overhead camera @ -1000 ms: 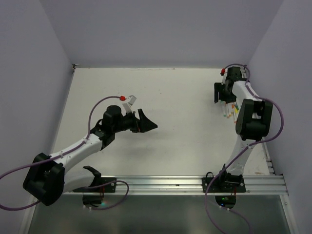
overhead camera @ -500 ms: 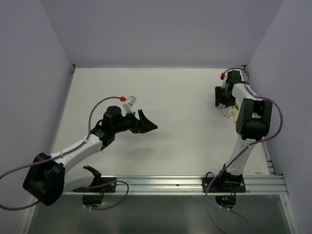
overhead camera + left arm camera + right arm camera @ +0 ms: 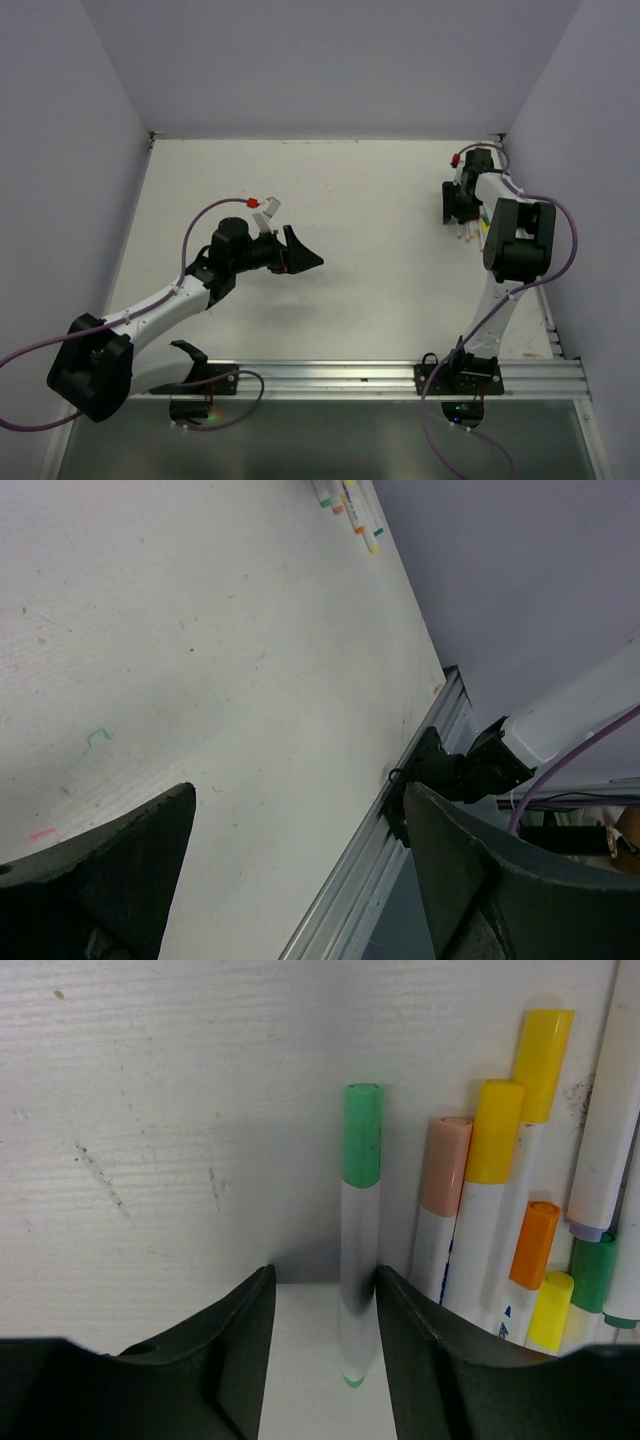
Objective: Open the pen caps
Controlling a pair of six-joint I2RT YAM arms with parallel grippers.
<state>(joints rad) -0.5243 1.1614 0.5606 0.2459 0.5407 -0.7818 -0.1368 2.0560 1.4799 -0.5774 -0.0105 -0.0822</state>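
white table [image 3: 380, 300], under the left claw [image 3: 308, 248], bore a green squiggle [image 3: 95, 737] and pink mark [image 3: 42, 834]; metal rail [image 3: 340, 378] lay in front of it; lilac walls [image 3: 330, 70] stood beyond.

White table [image 3: 350, 220], surface scuffed, with faint coloured ink marks [image 3: 95, 738]. Pens [image 3: 490, 1160] lie side by side in a cluster by the right edge, near the far right corner; caps yellow, peach, orange, green. One green-capped pen [image 3: 360, 1220] lies just left of the cluster, not touching it.

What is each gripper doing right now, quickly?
Left gripper: open, empty.
Right gripper: open, straddling the green pen, not clamped on it.
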